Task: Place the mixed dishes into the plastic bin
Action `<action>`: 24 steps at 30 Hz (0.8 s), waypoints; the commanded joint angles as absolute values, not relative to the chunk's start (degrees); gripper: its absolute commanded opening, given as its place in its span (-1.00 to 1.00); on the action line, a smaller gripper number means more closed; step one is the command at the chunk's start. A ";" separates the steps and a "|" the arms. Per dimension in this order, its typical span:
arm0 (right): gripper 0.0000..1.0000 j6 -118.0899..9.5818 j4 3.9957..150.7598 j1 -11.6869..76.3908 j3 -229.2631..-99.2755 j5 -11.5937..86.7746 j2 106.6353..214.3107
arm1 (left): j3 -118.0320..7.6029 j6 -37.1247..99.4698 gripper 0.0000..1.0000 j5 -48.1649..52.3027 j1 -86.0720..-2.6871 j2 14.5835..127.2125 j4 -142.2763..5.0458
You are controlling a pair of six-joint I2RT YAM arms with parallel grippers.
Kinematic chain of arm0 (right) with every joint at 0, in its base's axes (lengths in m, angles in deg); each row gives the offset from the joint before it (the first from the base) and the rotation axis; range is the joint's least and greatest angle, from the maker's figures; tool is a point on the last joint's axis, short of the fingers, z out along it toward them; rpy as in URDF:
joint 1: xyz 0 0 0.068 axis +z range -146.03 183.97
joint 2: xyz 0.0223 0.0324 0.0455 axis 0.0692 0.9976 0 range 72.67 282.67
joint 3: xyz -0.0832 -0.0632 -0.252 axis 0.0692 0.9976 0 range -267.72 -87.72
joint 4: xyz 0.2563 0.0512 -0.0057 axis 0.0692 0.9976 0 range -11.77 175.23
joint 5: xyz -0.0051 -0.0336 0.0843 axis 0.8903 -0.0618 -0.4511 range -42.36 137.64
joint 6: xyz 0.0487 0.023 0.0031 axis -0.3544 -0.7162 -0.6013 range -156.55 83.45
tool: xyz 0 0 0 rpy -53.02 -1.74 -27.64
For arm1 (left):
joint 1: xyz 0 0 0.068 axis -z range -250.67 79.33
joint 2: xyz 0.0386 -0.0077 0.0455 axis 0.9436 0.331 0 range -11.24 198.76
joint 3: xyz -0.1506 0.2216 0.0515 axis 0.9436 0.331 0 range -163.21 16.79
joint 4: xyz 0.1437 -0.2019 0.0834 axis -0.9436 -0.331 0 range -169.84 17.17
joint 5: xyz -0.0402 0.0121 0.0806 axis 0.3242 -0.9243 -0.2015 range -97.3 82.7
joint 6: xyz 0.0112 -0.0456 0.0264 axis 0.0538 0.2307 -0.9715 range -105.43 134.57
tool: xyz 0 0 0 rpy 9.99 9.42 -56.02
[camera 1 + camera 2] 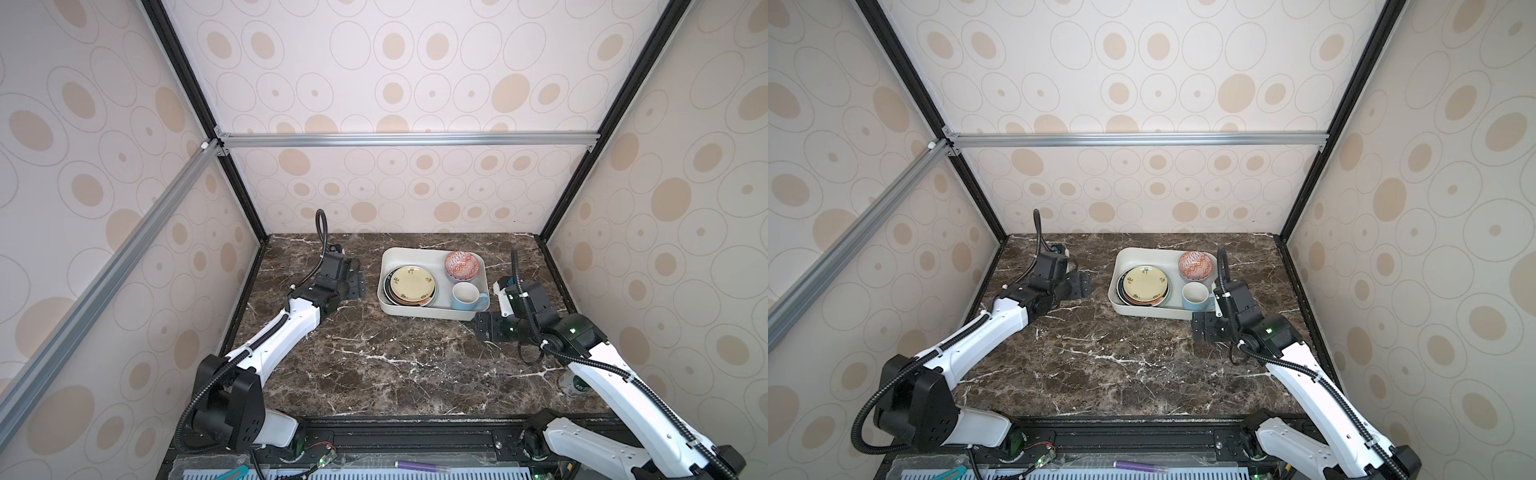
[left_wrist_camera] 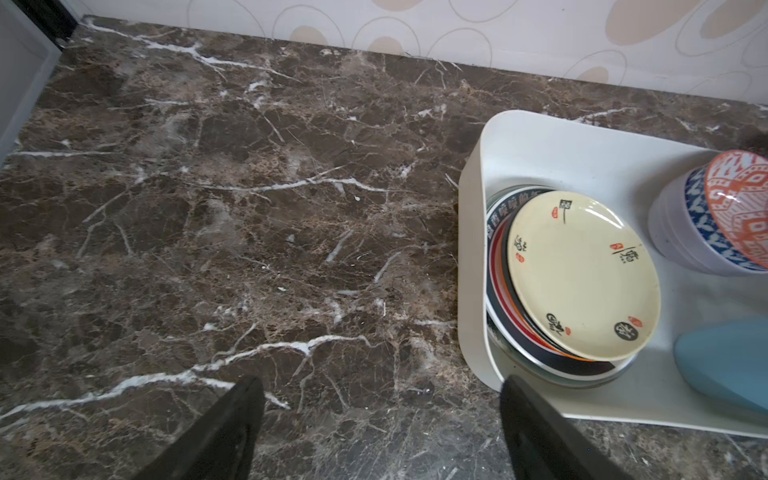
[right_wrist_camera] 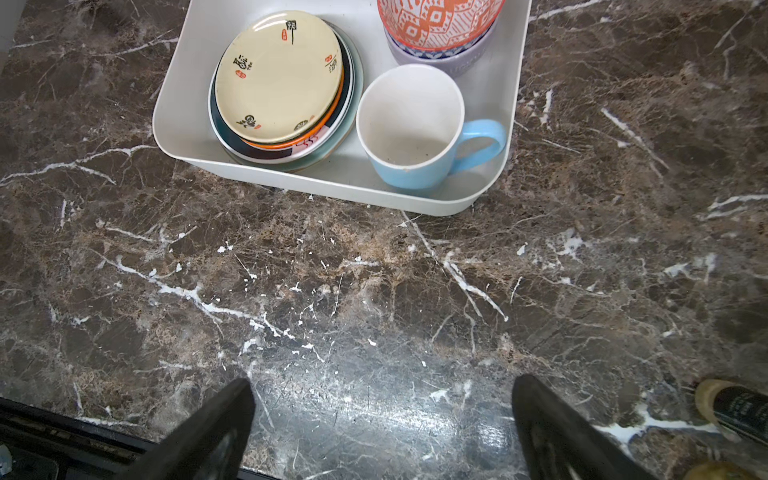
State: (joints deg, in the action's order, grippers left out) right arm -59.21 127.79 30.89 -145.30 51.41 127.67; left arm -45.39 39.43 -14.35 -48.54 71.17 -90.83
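The white plastic bin [image 1: 415, 250] [image 1: 1142, 250] sits at the back middle of the marble table. Inside it, a cream plate [image 1: 413, 283] [image 3: 280, 77] tops a stack of plates. The red-white patterned bowl [image 1: 462, 264] [image 2: 739, 208] rests nested in the lilac bowl [image 3: 444, 60]. A blue mug [image 1: 467, 297] [image 3: 415, 129] stands upright in the near right corner. My left gripper [image 1: 356, 284] [image 2: 380, 382] is open and empty over bare table, left of the bin. My right gripper [image 1: 488, 326] [image 3: 383, 382] is open and empty just in front of the bin's near right corner.
A green drink can [image 1: 575, 384] lies at the table's right edge, partly hidden under my right arm, and shows as a dark can [image 3: 735, 411] in the right wrist view. Patterned walls close in three sides. A purple pen [image 1: 419, 466] lies on the front rail.
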 commanded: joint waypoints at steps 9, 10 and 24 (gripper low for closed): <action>0.99 -60.12 130.80 30.60 -143.26 53.09 125.39 | -57.75 39.35 0.18 -8.46 -47.14 88.16 -89.73; 1.00 -59.97 130.77 30.64 -143.32 53.18 125.81 | -58.84 39.35 0.18 -8.37 -46.89 89.38 -89.68; 0.99 -58.79 127.58 29.55 -142.91 53.36 130.67 | -69.50 37.79 0.19 -12.40 -44.08 102.04 -94.23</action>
